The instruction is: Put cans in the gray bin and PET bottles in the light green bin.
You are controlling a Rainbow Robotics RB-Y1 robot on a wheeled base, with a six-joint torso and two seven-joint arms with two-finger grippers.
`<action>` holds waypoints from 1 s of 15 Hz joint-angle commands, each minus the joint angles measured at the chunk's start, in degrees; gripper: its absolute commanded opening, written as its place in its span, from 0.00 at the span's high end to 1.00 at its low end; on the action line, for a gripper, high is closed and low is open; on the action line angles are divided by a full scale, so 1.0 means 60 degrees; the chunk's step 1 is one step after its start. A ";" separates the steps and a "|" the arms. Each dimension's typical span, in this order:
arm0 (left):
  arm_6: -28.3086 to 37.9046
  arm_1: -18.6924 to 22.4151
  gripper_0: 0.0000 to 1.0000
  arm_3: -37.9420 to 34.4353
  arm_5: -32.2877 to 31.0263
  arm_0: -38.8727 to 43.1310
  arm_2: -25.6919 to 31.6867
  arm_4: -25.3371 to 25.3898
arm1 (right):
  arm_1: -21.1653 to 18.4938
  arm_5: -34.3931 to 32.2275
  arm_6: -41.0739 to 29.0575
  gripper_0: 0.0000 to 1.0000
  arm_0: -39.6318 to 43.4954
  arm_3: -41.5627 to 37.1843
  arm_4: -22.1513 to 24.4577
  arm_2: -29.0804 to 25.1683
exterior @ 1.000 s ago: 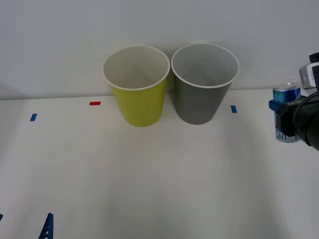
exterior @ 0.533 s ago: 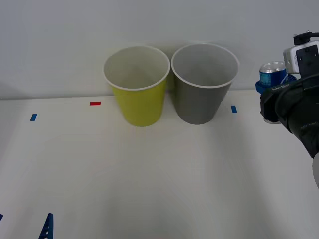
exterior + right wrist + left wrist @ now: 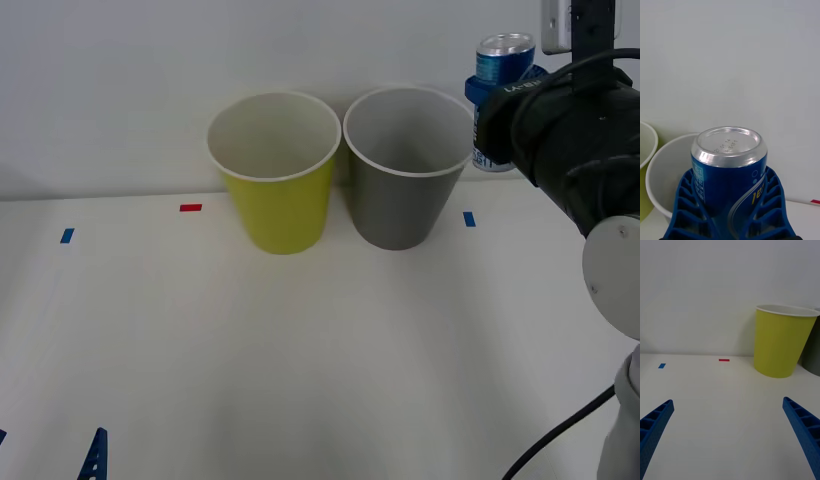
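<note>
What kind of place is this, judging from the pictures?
Probably a robot test bench: a plain white table against a bare wall, with blue tape marks, two bins, and the right gripper holding a can.

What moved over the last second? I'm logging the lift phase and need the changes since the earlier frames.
The right gripper, shut on the blue can, has risen from well above the table at the right edge and swung left, now beside the gray bin rim. The grip is unchanged. Both the gray bin and the light green bin stayed put, as did the open left gripper low over the table.
</note>
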 commanded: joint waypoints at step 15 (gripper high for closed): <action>0.0000 0.0000 0.00 0.0000 0.0000 0.0000 0.0000 0.0000 | -0.0373 -0.5499 -0.0956 1.00 -0.1425 0.4954 -0.0053 0.0370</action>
